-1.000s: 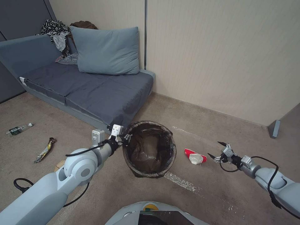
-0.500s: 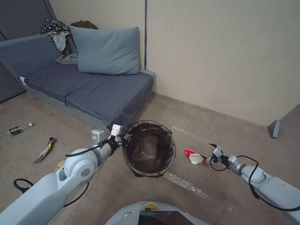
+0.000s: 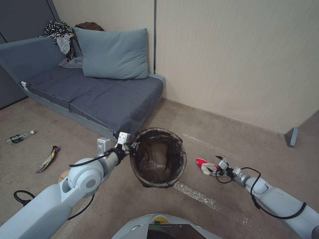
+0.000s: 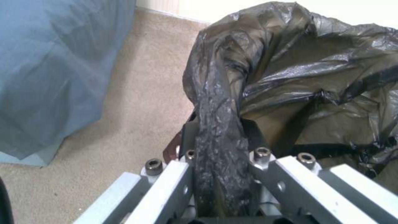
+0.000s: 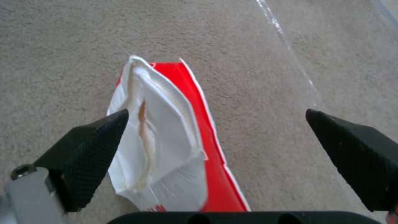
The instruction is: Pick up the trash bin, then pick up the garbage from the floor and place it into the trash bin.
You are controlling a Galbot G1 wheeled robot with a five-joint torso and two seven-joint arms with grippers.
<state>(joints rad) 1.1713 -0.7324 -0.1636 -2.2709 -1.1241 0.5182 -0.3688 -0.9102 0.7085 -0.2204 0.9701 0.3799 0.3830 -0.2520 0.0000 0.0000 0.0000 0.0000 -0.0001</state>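
While my left pincer (image 3: 133, 146) clamps the near-left rim of the small round trash bin lined with a dark brown-black plastic bag (image 3: 159, 158), the bin sits in front of me over the beige carpet (image 3: 212, 132), just off the corner of the grey-blue sofa (image 3: 99, 96); whether its base touches the floor I cannot tell. In the left wrist view my metal fingers (image 4: 174, 183) are pressed together on a bunched fold of the bag (image 4: 217, 149) at the rim. My right pincer (image 3: 215, 166) is low over the carpet to the right of the bin, its black fingers spread wide on either side of the crumpled red-and-white paper cup (image 3: 206, 166). In the right wrist view one fingertip (image 5: 99, 137) lies at the white edge of the flattened cup (image 5: 166, 146), while the other stands well clear over bare carpet. A strip of clear tape (image 3: 196, 196) runs along the floor near the bin. Farther to my left lie a small clear bottle with a green label (image 3: 20, 136) and a long gold snack wrapper (image 3: 48, 159), both on the carpet in front of the sofa.
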